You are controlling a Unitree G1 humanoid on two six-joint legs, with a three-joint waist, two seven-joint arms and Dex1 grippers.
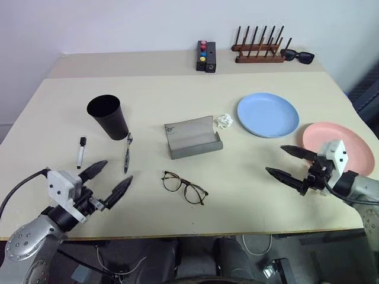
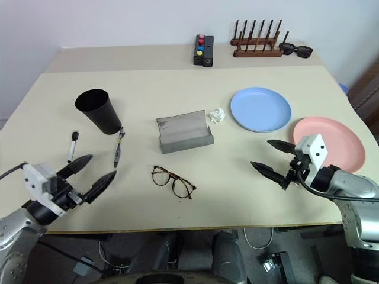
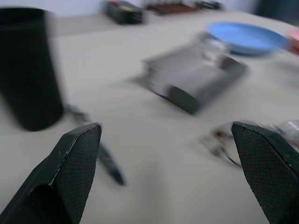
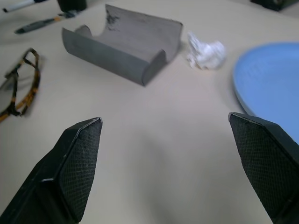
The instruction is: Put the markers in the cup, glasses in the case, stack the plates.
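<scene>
The black cup (image 1: 108,116) stands upright at the table's left. Beside it lie two markers, a white one (image 1: 81,152) and a dark one (image 1: 127,152). The grey case (image 1: 192,137) lies open mid-table, and the tortoiseshell glasses (image 1: 184,187) rest in front of it. A light blue plate (image 1: 267,114) and a pink plate (image 1: 337,145) sit apart on the right. My left gripper (image 1: 116,171) hovers open and empty near the front edge, just short of the markers. My right gripper (image 1: 275,160) is open and empty too, left of the pink plate and pointing toward the case.
A crumpled white scrap (image 1: 224,121) lies between the case and the blue plate. At the back edge stand a black box with coloured buttons (image 1: 205,56) and a wooden peg rack (image 1: 259,50), with black sunglasses (image 1: 298,56) beside the rack.
</scene>
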